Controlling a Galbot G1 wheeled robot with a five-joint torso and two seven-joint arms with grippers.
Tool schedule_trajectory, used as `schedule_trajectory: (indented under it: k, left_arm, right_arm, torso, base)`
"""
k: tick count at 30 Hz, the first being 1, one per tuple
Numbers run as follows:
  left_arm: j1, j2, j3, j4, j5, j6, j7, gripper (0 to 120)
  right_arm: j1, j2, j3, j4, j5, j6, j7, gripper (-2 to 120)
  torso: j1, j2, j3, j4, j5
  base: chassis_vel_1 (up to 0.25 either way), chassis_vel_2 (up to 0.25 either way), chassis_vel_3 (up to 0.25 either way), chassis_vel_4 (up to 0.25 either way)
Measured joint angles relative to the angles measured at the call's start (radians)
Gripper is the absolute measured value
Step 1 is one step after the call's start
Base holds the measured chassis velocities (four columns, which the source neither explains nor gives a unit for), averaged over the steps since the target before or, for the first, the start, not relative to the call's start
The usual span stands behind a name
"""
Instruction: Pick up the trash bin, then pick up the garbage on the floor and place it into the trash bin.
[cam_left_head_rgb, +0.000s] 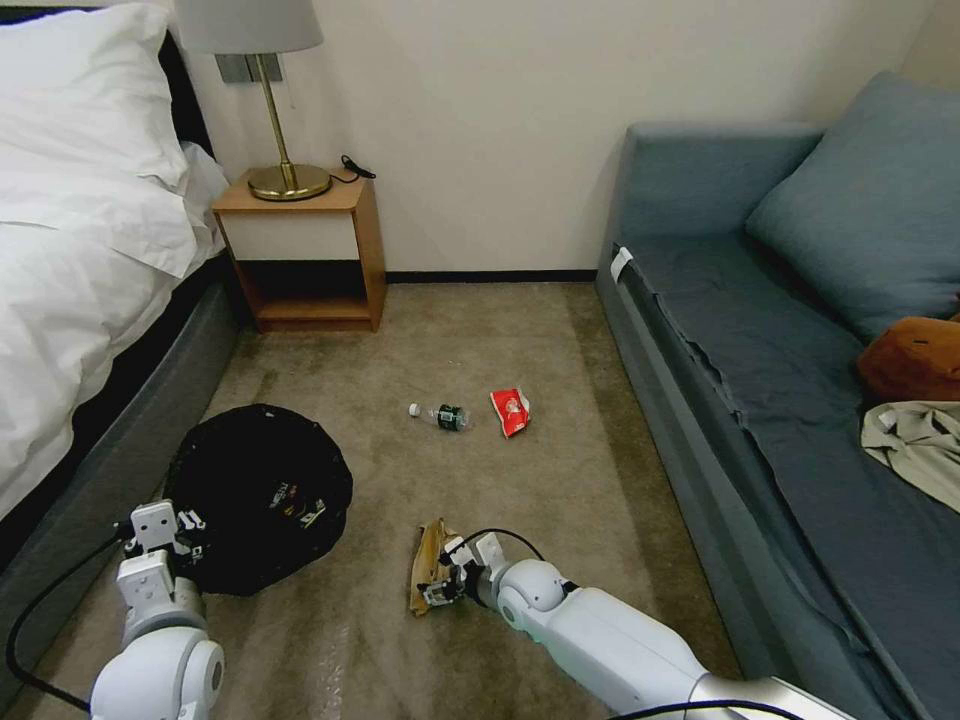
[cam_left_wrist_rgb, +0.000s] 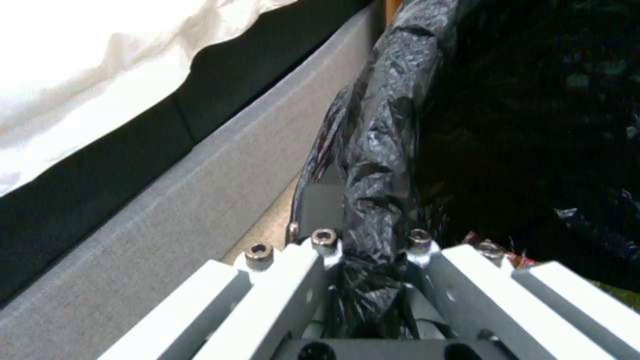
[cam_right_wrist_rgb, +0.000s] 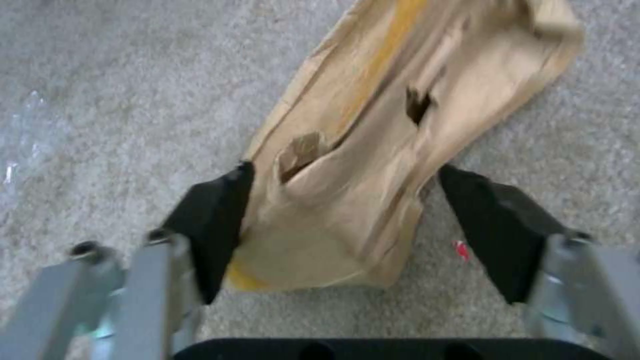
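Note:
The trash bin (cam_left_head_rgb: 262, 492), lined with a crinkly black bag (cam_left_wrist_rgb: 377, 150), is held up off the carpet beside the bed. My left gripper (cam_left_head_rgb: 192, 540) (cam_left_wrist_rgb: 370, 245) is shut on its near rim. A brown-yellow wrapper (cam_left_head_rgb: 428, 550) (cam_right_wrist_rgb: 360, 150) lies flat on the floor, and my right gripper (cam_left_head_rgb: 432, 592) (cam_right_wrist_rgb: 357, 225) is down over its near end, open, with one black pad (cam_right_wrist_rgb: 213, 220) against its edge and the other just clear of it. A clear bottle with a green label (cam_left_head_rgb: 445, 416) and a red snack packet (cam_left_head_rgb: 511, 411) lie farther out on the carpet.
The bed (cam_left_head_rgb: 80, 260) with its grey base runs along the left, close to the bin. A wooden nightstand (cam_left_head_rgb: 305, 250) with a lamp stands against the far wall. A blue sofa (cam_left_head_rgb: 780, 380) lines the right side. Open carpet lies between them.

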Motion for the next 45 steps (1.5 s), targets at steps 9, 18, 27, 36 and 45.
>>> schedule_trajectory:
  k: [9,18,27,36,45]
  left_arm:
    - [0.010,0.002,-0.009,0.000,-0.006,-0.005,0.004,2]
    - [0.024,0.005,-0.010,-0.003,-0.006,-0.014,0.005,2]
    - [0.036,0.010,-0.010,-0.006,-0.008,-0.022,0.008,2]
    - [0.065,0.015,-0.012,-0.013,-0.009,-0.040,0.011,2]
    - [0.091,0.017,-0.005,-0.016,-0.014,-0.061,0.012,2]
  right_arm:
    - [-0.013,-0.013,0.010,0.015,-0.007,0.008,-0.003,39]
    - [-0.034,-0.034,0.043,0.072,-0.019,0.011,0.001,4]
    - [-0.050,-0.070,0.127,0.161,-0.035,0.013,0.009,0]
    - [-0.060,-0.146,0.245,0.327,-0.024,-0.001,0.020,0]
    - [-0.090,-0.244,0.323,0.568,0.093,-0.024,0.061,0]
  torso:
    - [0.000,0.000,0.000,0.0000,0.0000]
    - [0.000,0.000,0.000,0.0000,0.0000]
    - [0.000,0.000,0.000,-0.0001,0.0000]
    - [0.000,0.000,0.000,0.0000,0.0000]
    - [0.000,0.000,0.000,-0.0001,0.0002]
  base:
    - [0.000,0.000,0.000,0.000]
    - [0.000,0.000,0.000,0.000]
    - [0.000,0.000,0.000,0.000]
    - [0.000,0.000,0.000,0.000]
    - [0.000,0.000,0.000,0.000]
